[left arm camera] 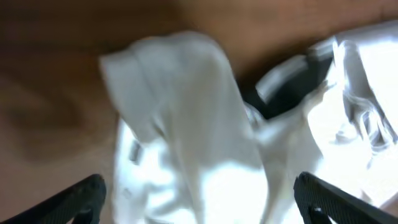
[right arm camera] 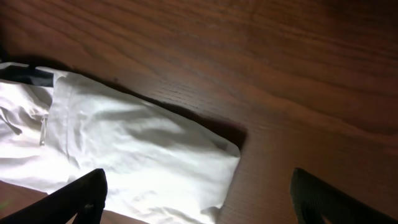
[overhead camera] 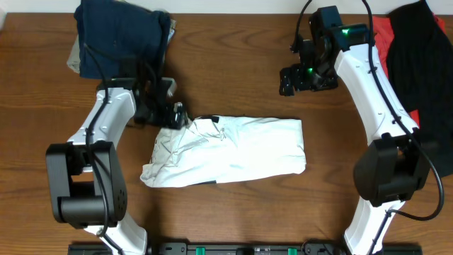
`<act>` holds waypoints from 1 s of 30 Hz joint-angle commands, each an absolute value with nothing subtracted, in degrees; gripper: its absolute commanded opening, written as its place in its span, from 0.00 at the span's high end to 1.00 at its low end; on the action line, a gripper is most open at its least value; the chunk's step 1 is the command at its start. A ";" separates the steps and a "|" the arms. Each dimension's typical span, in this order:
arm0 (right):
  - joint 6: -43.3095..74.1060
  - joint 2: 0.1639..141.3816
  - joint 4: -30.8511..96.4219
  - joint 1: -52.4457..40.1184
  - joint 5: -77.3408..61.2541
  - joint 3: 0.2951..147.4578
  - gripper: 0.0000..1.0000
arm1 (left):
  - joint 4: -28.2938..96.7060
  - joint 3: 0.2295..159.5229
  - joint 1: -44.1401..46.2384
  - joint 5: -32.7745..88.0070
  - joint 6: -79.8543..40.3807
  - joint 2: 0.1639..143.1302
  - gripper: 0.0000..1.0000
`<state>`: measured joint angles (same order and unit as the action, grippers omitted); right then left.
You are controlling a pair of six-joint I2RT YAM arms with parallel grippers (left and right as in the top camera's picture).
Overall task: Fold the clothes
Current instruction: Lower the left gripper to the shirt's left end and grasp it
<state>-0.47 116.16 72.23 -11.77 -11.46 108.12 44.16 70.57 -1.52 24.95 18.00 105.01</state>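
Note:
The white T-shirt (overhead camera: 226, 150) lies as a folded, rumpled bundle in the middle of the table, a dark bit of print showing at its left end. My left gripper (overhead camera: 173, 115) hovers at the shirt's back-left corner. In the blurred left wrist view its jaws stand wide open over the white cloth (left arm camera: 186, 124), with nothing pinched between the fingers (left arm camera: 84, 198). My right gripper (overhead camera: 306, 76) is off the shirt, behind its right end. It is open too, with the shirt's corner (right arm camera: 137, 155) and bare wood below its fingers (right arm camera: 84, 198).
A navy garment (overhead camera: 120, 35) lies at the back left over a tan one (overhead camera: 73, 58). A black garment (overhead camera: 417, 64) and a red one (overhead camera: 382, 30) lie at the back right. Bare wooden tabletop (overhead camera: 233, 64) surrounds the shirt.

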 commanded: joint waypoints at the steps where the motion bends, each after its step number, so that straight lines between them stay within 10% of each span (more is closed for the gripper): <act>1: -0.93 116.46 72.29 -11.53 -10.92 108.97 0.08 | 48.40 70.39 -1.87 27.55 23.81 105.23 0.02; 26: -0.93 116.46 72.44 -11.68 -10.94 108.97 0.07 | 45.54 59.31 -1.61 22.26 19.03 107.11 0.01; 28: -0.93 116.46 72.42 -11.68 -10.94 108.97 0.07 | 45.28 58.39 -1.52 22.24 17.41 107.11 0.14; 30: -0.89 116.46 72.42 -11.68 -10.98 108.97 0.08 | 44.88 58.02 -1.48 22.22 15.64 107.11 0.61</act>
